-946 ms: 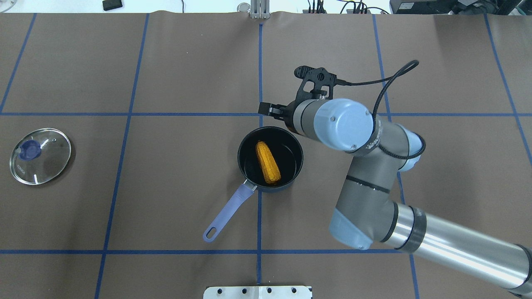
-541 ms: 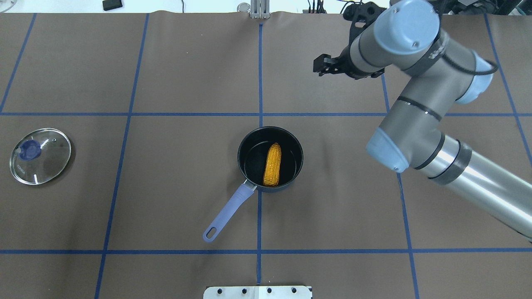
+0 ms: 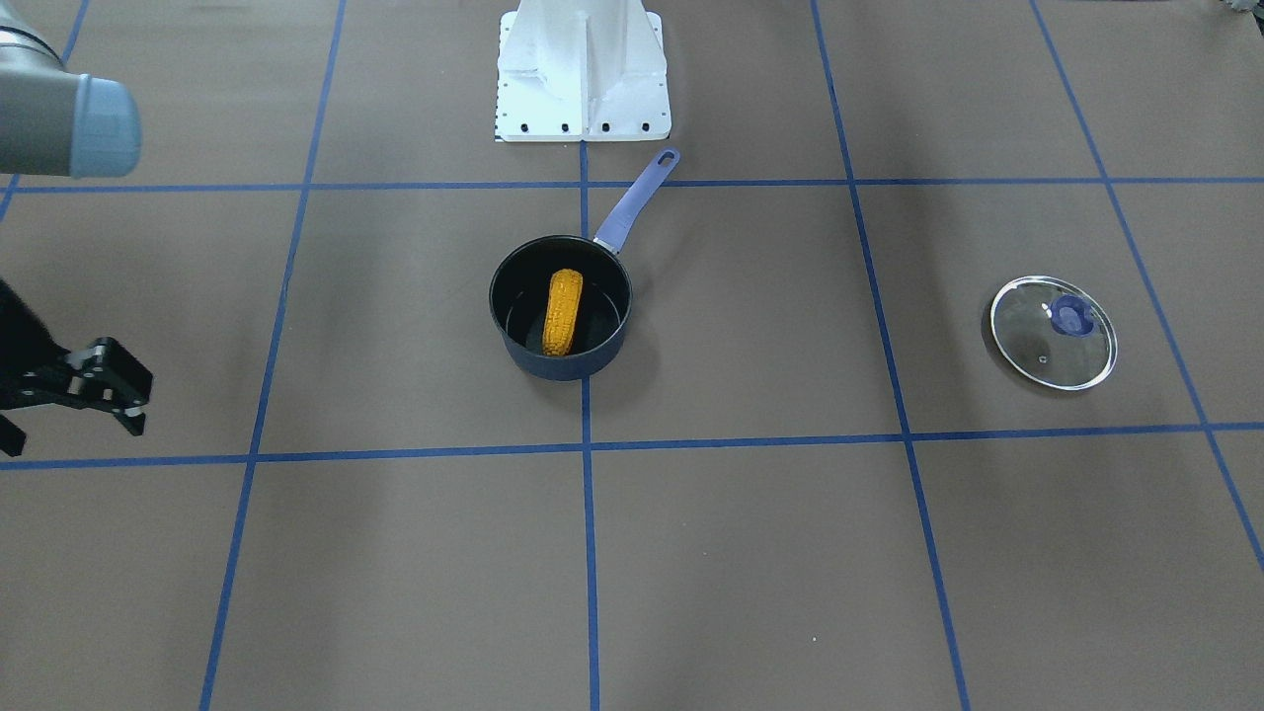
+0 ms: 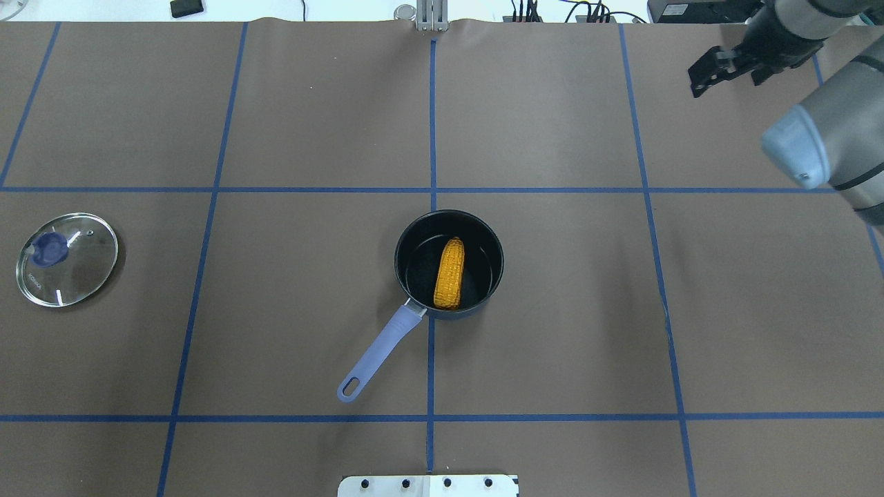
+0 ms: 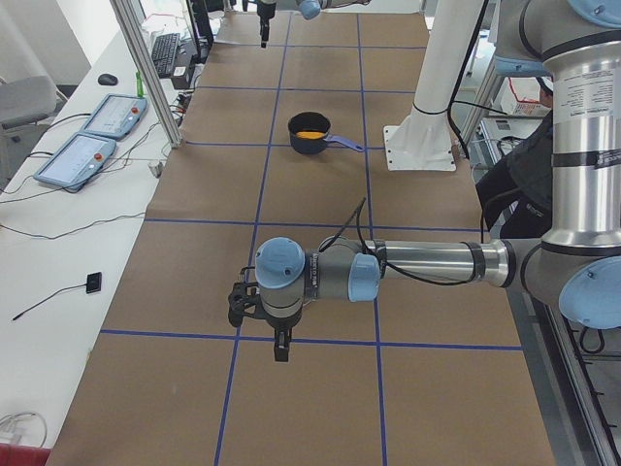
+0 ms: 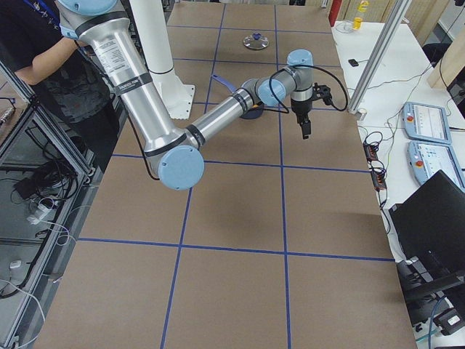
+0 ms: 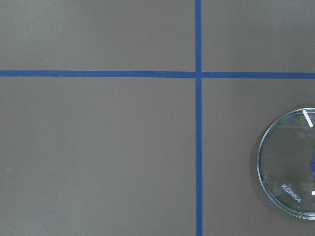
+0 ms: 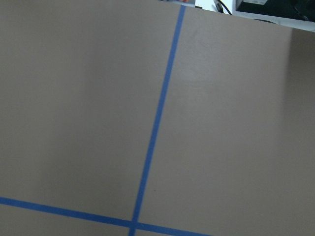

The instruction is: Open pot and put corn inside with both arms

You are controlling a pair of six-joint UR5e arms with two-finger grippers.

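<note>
The dark pot [image 4: 398, 257] with a lavender handle [image 4: 378, 353] stands uncovered at the table's middle, also in the front view [image 3: 563, 365]. The orange-yellow corn [image 4: 449, 273] lies inside it on the bottom [image 3: 562, 312]. The glass lid [image 4: 67, 259] with a blue knob lies flat at the far left, also in the left wrist view [image 7: 290, 182]. My right gripper [image 4: 710, 69] is open and empty, far back right, high over the table [image 3: 136, 400]. My left gripper [image 5: 279, 345] shows only in the exterior left view, hanging over bare table; I cannot tell whether it is open.
The brown table cover has blue tape grid lines. The white base mount [image 3: 583, 69] stands at the robot's side of the table. Tablets and cables [image 5: 92, 136] lie on a side bench beyond the table's far edge.
My right arm has swung away from the pot's rim to the far back right. The corn has settled from a tilt to lying nearly straight in the pot.
</note>
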